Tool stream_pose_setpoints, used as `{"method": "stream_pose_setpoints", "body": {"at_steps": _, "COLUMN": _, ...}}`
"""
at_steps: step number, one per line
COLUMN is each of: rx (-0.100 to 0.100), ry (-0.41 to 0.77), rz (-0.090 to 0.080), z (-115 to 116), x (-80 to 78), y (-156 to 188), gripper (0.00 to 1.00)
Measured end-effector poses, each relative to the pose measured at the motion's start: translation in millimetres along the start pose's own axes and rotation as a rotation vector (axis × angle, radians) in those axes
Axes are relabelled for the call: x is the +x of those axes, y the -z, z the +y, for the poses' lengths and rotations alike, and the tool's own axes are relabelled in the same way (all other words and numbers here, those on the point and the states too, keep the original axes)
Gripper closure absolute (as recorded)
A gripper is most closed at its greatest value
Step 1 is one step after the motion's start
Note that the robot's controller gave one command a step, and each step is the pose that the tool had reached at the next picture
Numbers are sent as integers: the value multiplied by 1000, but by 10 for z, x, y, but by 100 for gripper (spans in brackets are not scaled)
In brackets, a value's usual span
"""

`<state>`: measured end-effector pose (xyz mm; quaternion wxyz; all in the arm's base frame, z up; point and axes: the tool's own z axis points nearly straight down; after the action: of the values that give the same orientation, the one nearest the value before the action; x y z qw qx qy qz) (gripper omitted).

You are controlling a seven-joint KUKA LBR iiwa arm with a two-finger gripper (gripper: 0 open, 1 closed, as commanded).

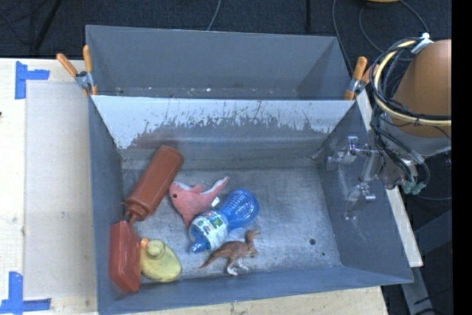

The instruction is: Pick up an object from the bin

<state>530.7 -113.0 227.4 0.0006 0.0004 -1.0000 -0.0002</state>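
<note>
Camera view had the gripper (355,175) at the bin's right side, over the sloping right wall of the grey bin (221,130), with the arm's orange cover (434,88) and cables just outside the rim. Couldn't tell whether the gripper was spread or clenched at that angle. Nothing was visible in its grasp. All the loose items sat in the left half of the floor, well apart from the tool, with bare floor between them. Nearest to it were a blue bottle (223,219) with a label, lying on its side near mid-floor, and a brown toy dinosaur (233,253) just in front of it toward the near wall. A pink soft toy (195,198), possibly a fish or dolphin shape, was touching the bottle on its left. Further left, a reddish-brown bottle-shaped piece (155,181) lay tilted, neck pointing to the near-left corner. In that corner a yellow duck (159,261) sat against a flat red block (124,257) by the left wall.
</note>
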Motion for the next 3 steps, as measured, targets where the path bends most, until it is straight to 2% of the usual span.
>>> {"method": "stream_pose_setpoints", "body": {"at_steps": 1, "rx": 1, "ry": 101, "rz": -3, "z": 191, "x": -26, "y": -349, "gripper": 0}}
{"method": "stream_pose_setpoints", "body": {"at_steps": 2, "rx": 0, "ry": 339, "rz": 1, "z": 870, "x": 50, "y": -562, "gripper": 0}}
{"method": "stream_pose_setpoints", "body": {"at_steps": 3, "rx": -2, "ry": 705, "rz": -4, "z": 1091, "x": -147, "y": -803, "gripper": 0}}
